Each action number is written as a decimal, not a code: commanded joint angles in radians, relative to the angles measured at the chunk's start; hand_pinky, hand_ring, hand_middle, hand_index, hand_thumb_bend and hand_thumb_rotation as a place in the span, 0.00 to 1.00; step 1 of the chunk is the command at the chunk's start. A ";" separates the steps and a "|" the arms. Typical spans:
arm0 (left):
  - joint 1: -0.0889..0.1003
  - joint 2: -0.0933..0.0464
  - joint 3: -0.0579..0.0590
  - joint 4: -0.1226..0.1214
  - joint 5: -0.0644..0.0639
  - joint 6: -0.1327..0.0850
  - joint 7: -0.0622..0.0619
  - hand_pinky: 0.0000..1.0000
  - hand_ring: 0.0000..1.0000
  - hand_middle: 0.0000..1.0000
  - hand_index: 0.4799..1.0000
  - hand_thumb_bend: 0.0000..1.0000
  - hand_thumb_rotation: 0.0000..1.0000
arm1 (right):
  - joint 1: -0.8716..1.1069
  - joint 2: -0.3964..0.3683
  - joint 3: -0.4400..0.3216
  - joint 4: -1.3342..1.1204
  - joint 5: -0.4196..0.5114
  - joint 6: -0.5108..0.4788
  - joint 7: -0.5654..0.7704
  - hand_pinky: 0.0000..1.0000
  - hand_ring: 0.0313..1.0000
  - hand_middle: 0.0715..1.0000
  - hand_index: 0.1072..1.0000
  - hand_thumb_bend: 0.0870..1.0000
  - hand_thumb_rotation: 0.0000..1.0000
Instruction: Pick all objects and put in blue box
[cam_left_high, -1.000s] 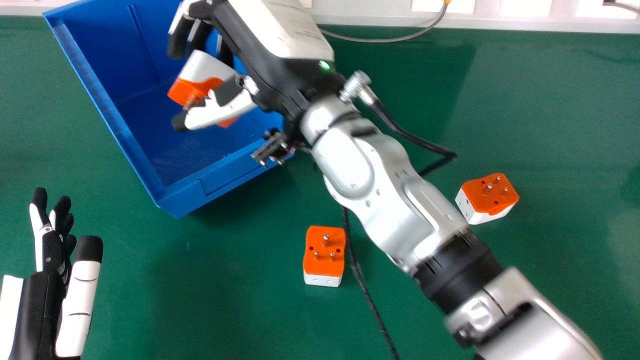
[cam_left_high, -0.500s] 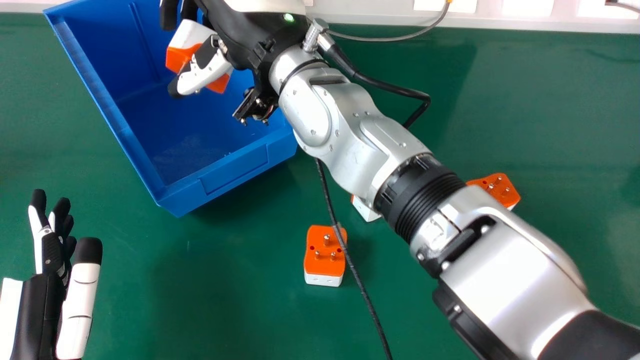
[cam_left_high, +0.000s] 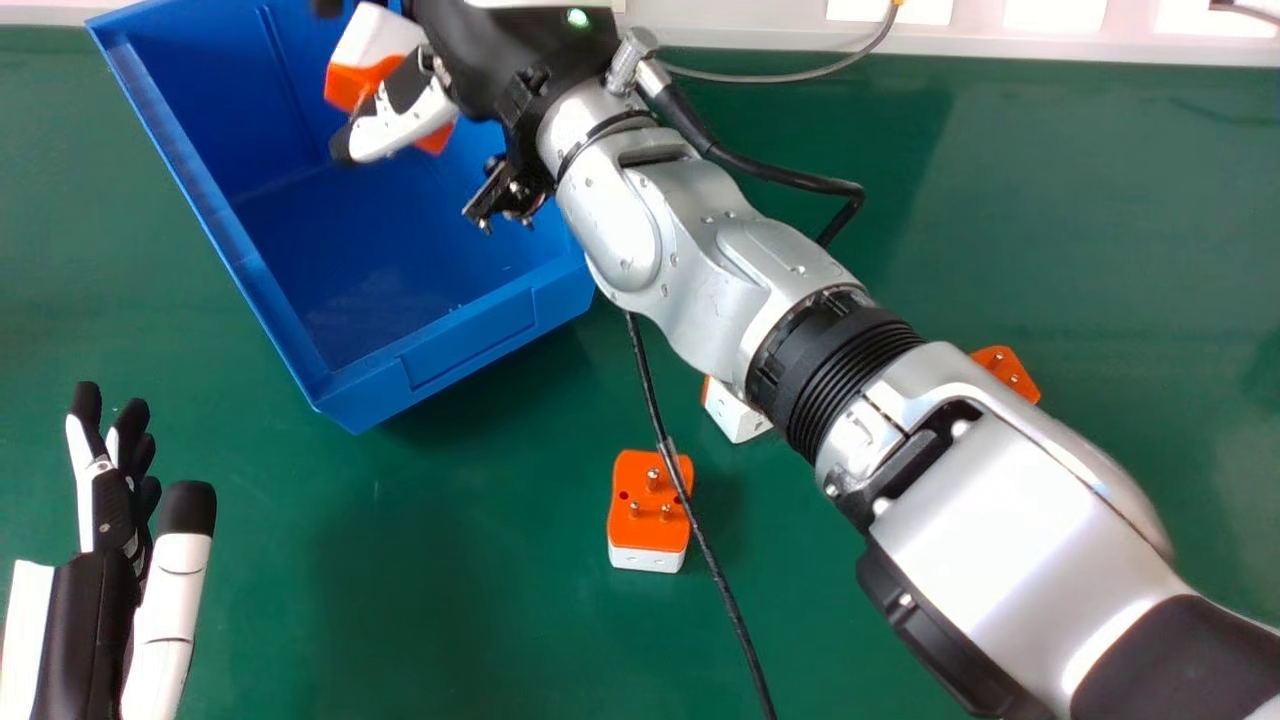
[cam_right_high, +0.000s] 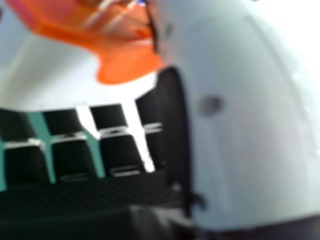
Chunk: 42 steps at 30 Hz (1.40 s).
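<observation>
Orange and white, the held adapter (cam_left_high: 375, 42) sits toward the upper left of the frame, between the thumb (cam_left_high: 400, 124) and the fingers of the right hand (cam_left_high: 500, 55). Those fingers are bent round it in a part-closed grasp, with the thumb lying across its orange side. That orange pin side is turned toward the lower left of the frame, the white body toward the top edge, and its longer line seems to slant down to the right beneath the thumb.

What counts next is that it lies over the opening of the blue box (cam_left_high: 465, 342), inside the rim as seen from above, so letting go there should drop it in. How high it hangs above the floor of the box I cannot tell; it might tumble or cling to the thumb.

Farther out, a second adapter (cam_left_high: 648, 515) stands on the green table (cam_left_high: 480, 600) below centre, a black cable (cam_left_high: 646, 375) crossing in front of it. A third adapter (cam_left_high: 735, 412) peeks from behind the silver forearm (cam_left_high: 990, 500), and a fourth adapter (cam_left_high: 1010, 372) at the right of the frame is partly covered too. All three remain to be boxed. At lower left the left hand (cam_left_high: 108, 510) rests idle, fingers extended, holding nothing.
</observation>
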 joint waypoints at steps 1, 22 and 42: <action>0.002 -0.003 0.000 -0.015 0.001 -0.001 0.009 0.99 1.00 1.00 1.00 0.77 0.99 | -0.060 0.050 0.016 -0.014 -0.008 -0.024 0.009 0.58 0.72 0.76 0.73 0.49 0.49; -0.048 0.000 -0.007 0.024 -0.013 0.005 0.007 0.97 0.99 1.00 1.00 0.76 0.95 | -0.013 0.031 0.066 -0.044 -0.045 0.022 -0.019 0.85 1.00 1.00 1.00 0.56 0.94; -0.043 0.006 0.000 0.001 -0.008 0.024 0.007 0.98 0.99 1.00 1.00 0.73 0.96 | 0.704 -0.236 0.108 -0.948 -0.161 0.017 -0.004 0.88 1.00 1.00 1.00 0.43 0.91</action>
